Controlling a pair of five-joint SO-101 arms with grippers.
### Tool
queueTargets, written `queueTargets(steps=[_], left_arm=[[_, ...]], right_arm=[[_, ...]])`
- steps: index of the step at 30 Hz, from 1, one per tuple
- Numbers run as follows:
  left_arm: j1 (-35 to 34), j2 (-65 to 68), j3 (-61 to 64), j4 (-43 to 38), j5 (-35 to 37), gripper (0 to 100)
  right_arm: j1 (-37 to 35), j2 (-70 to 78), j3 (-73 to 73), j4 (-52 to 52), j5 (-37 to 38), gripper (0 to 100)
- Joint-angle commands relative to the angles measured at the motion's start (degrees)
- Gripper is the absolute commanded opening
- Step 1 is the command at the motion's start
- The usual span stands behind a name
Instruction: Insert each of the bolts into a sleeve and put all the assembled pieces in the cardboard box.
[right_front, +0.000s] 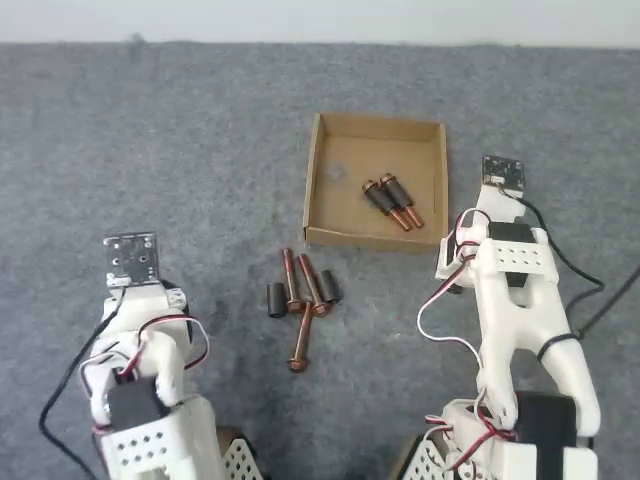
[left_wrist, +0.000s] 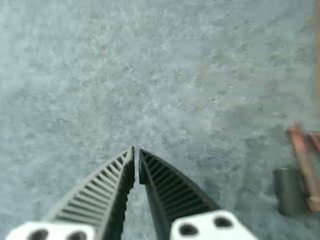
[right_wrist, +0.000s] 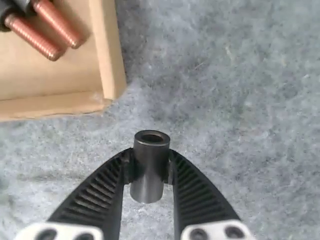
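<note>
Bolts (right_front: 311, 283), three of them, lie bare on the grey carpet (right_front: 150, 130) just in front of the cardboard box (right_front: 314, 180). Two lie side by side, and the third lies nearer the arms, its far end against their ends. Two loose sleeves (right_front: 276, 298) flank this pair, one just beside the left bolt and the other touching the right one. Inside the box, two assembled pieces (right_front: 385, 200) lie together at a slant, threaded ends pointing towards the near right corner.

A third, held sleeve (right_wrist: 149, 185) stands upright between the fingers of the right gripper (right_wrist: 150, 159), which clamp it on both sides, bore facing up, over the carpet near the box's corner. The left gripper (left_wrist: 136, 151) hangs over bare carpet to the left of the bolts, its fingers pressed together on nothing.
</note>
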Motion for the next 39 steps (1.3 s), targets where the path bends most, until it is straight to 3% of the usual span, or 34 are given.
queueTargets(steps=[1, 9, 13, 17, 26, 29, 35, 39], left_arm=[[2.2, 0.0, -7.96, 3.25, 0.0, 1], [8.0, 1.05, -12.09, 4.22, 0.0, 1], [13.27, 10.55, -16.92, 5.63, 0.88, 1], [18.55, 22.95, -22.99, 5.63, 7.47, 1], [43.08, 37.45, -22.37, 3.78, 15.56, 1], [47.74, 39.56, -20.35, 1.14, 18.29, 1], [49.05, 45.1, -16.48, -2.99, 21.27, 18], [48.97, 49.32, -16.66, -2.02, 21.19, 16]], right_arm=[[0.84, -0.4, -0.88, -1.1, 1.14, 0.6], [0.92, 0.13, -0.88, -2.59, 1.14, 0.6], [0.92, 0.13, -0.88, -2.59, 1.14, 0.6], [0.92, 0.13, -0.88, -2.59, 1.23, 0.6], [0.92, 0.13, -0.79, -2.86, 2.99, 0.6], [0.92, 0.13, -0.62, -3.56, 3.08, 0.6], [0.92, 0.13, -0.62, -3.56, 3.08, 0.6], [0.92, 0.13, -0.62, -3.56, 3.08, 0.6]])
